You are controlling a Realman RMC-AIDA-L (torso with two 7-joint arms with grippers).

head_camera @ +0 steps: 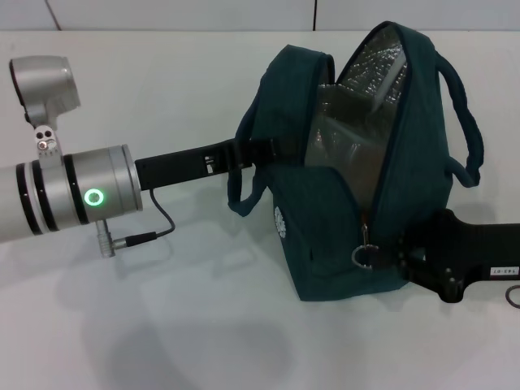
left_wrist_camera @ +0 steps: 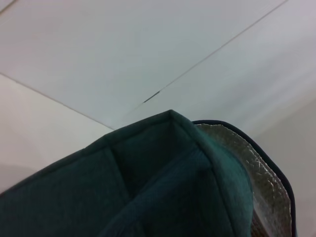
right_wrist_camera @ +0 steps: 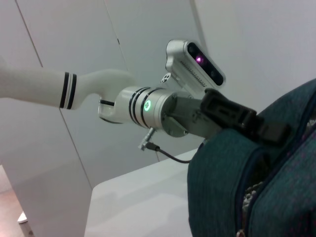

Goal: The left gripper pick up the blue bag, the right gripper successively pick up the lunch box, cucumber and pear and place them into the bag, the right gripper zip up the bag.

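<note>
1. The left gripper [head_camera: 258, 154] reached in from the left on its black arm, past the silver joint [head_camera: 96, 193] with its green ring light, and met the near side panel of the blue bag [head_camera: 325, 236] by a loop handle. In the right wrist view the left gripper [right_wrist_camera: 274, 131] lay on top of the bag's edge, seemingly clamped on the fabric, though its fingertips were hidden.
2. The blue bag stood upright on the white table [head_camera: 162, 325], its top gaping open so that the silver foil lining [head_camera: 366, 89] showed. The zipper ran partly down the front, with the metal ring pull [head_camera: 363, 254] hanging low. What lay inside could not be made out.
3. The right gripper [head_camera: 422, 264] sat at the bag's lower right corner, just beside the ring pull and touching the fabric. Its fingers were closed, perhaps on something thin.
</note>
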